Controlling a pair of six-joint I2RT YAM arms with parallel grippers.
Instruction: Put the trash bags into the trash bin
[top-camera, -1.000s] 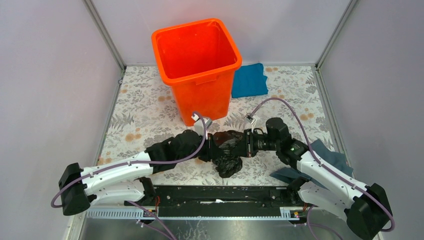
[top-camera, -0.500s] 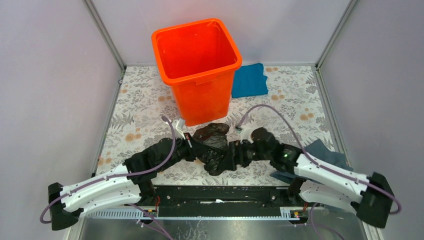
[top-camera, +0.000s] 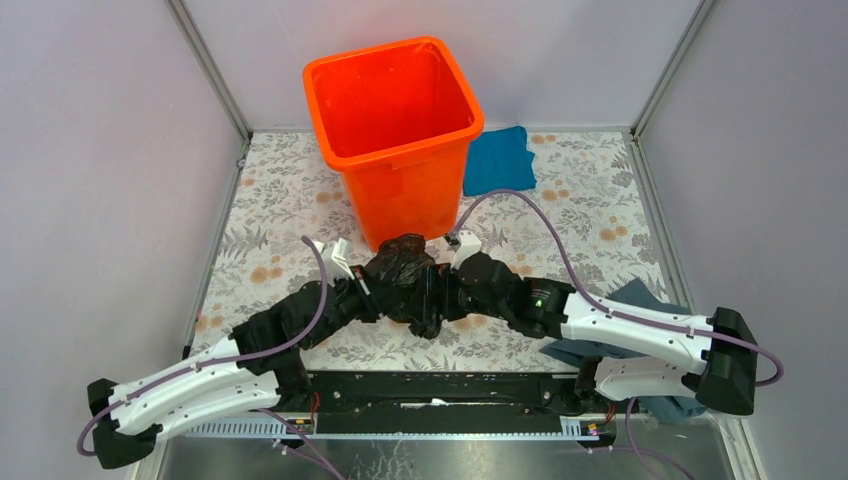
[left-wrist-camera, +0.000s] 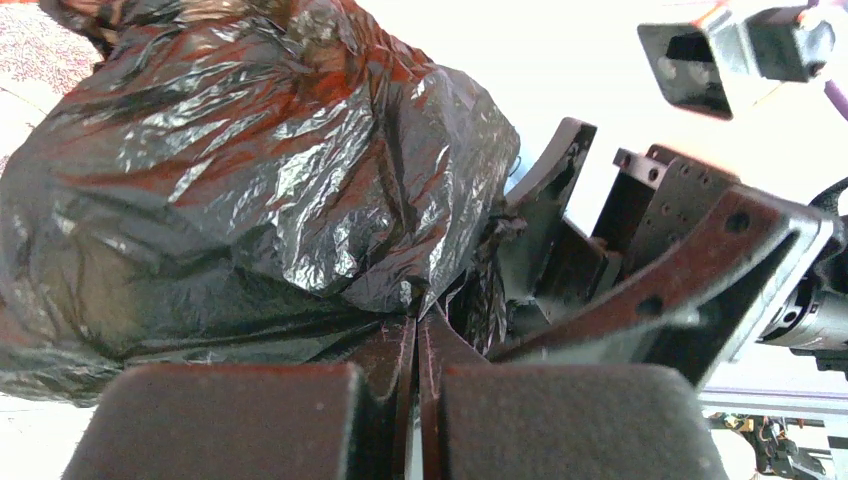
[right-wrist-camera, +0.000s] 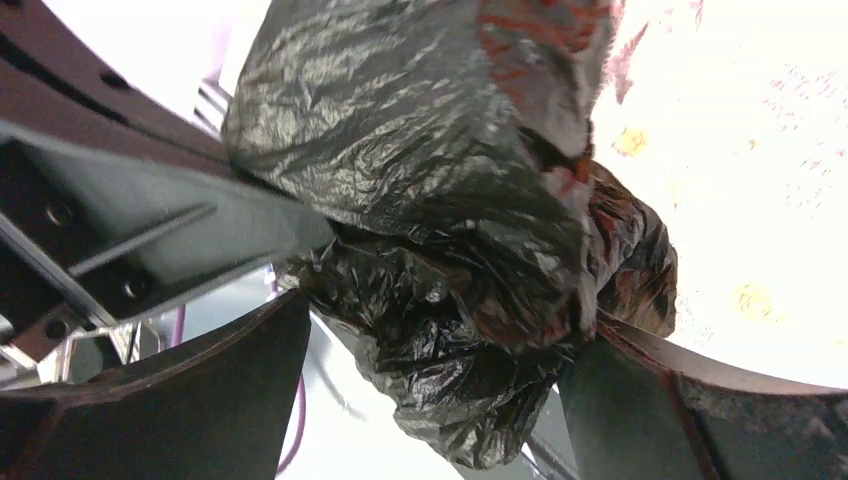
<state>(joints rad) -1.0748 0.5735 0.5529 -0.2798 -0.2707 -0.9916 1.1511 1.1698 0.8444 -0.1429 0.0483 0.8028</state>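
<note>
The trash bags are one crumpled, glossy black bundle (top-camera: 407, 262) held well above the table in front of the orange trash bin (top-camera: 395, 130). My left gripper (top-camera: 388, 292) comes in from the left and is shut, pinching a fold of the black film (left-wrist-camera: 250, 180) at its tips (left-wrist-camera: 417, 312). My right gripper (top-camera: 443, 296) faces it from the right. Its jaws stand wide open around the lower part of the bundle (right-wrist-camera: 450, 240), one finger (right-wrist-camera: 200, 400) on each side. The bin stands upright with nothing visible inside.
A bright blue cloth (top-camera: 498, 160) lies right of the bin. A grey-blue cloth (top-camera: 650, 305) lies under the right arm. Walls close in the floral table (top-camera: 280, 210) on three sides. A black rail (top-camera: 430, 390) runs along the near edge.
The bundle and both grippers moved left and toward the bin. My left gripper closed on the film. My right gripper let go and opened wide.
</note>
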